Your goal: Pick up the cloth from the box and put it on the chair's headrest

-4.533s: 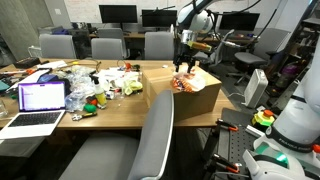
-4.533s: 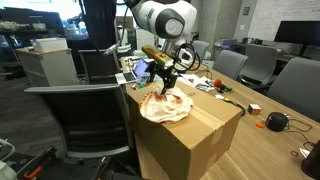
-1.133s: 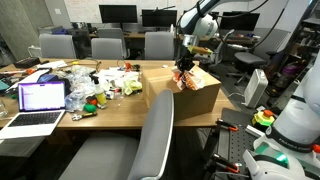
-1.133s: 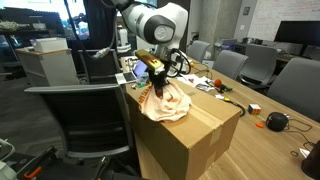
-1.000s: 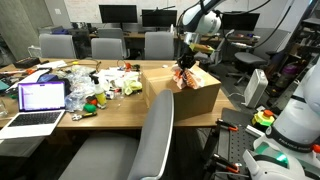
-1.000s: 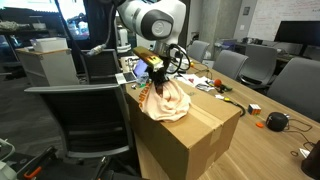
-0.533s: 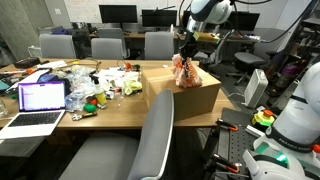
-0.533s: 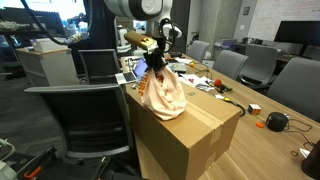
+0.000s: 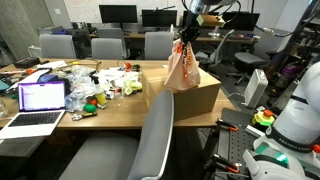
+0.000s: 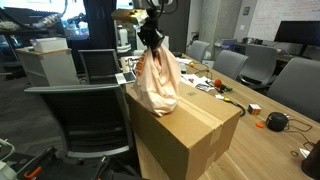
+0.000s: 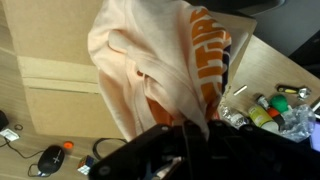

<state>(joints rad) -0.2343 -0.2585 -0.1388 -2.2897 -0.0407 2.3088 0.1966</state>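
Single-arm scene, shown in both exterior views and the wrist view.

**One gripper** (image 9: 184,37) (image 10: 150,42), high above the box, its jaws clamped on the gathered top of the cloth.

**One cloth** (image 9: 181,68) (image 10: 157,82), pale peach with an orange printed patch, hangs straight down from the jaws as a long bundle. Its lower end is level with the top of the box at the far-left part of the lid. Whether it touches the cardboard cannot be told. In the wrist view the cloth (image 11: 160,70) fills the centre of the picture, with the flat cardboard surface behind it.

**One box** (image 9: 190,98) (image 10: 190,135), brown cardboard and closed, stands on the right end of the table (image 9: 110,112).

**Chairs:** an exterior view shows at least five grey chairs. One near chair (image 9: 152,140) stands in the foreground with its tall back towards the camera, just left of the box, and nothing lies on its top edge. Three far chairs (image 9: 57,46) (image 9: 107,47) (image 9: 158,44) stand in a row along the far side of the table.

**One laptop** (image 9: 40,100), open with a lit screen, sits at the near-left corner of the table. A heap of small mixed items (image 9: 95,85) lies between it and the box, too small to count.

**One dark computer mouse** (image 11: 50,158) shows at the lower left of the wrist view.
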